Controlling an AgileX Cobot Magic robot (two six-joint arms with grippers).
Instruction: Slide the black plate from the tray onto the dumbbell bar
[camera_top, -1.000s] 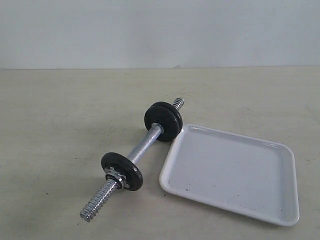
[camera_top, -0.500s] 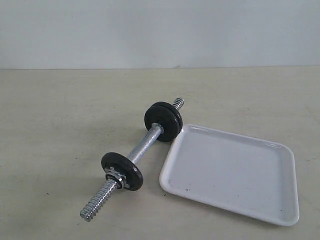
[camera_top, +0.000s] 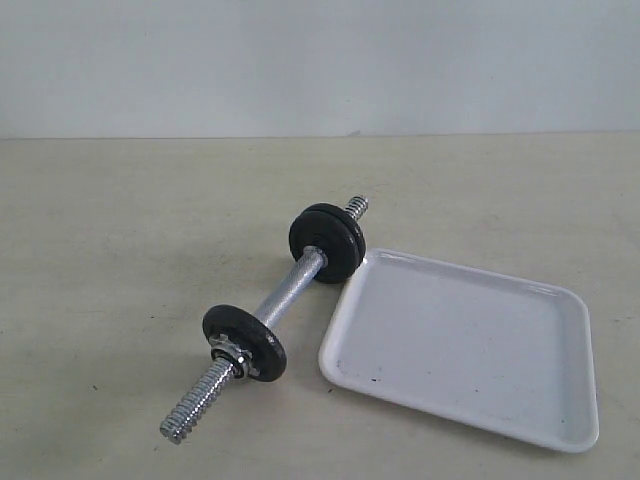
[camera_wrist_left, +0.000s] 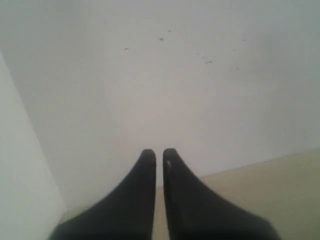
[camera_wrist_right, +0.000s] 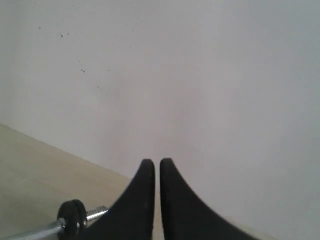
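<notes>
Both hands are seen only in their own wrist views. The left hand and the right hand are each shown with dark fingers brought together on nothing, and a pale wall is faced. Beside the right hand a blurred end of the dumbbell bar is caught, the rest being cut off by the picture's edge.

In the exterior view the bar's near threaded end is laid closest on the bench. Behind it a black disc is fronted by a chrome star nut. The tray is set just beside the bar, and a few dark specks are seen on its white floor. Farther along, two discs are pressed together. The black plate is taken to be the outer one, with only its rim shown behind the inner disc, though this cannot be settled. Beyond them the far thread is mostly hidden.
</notes>
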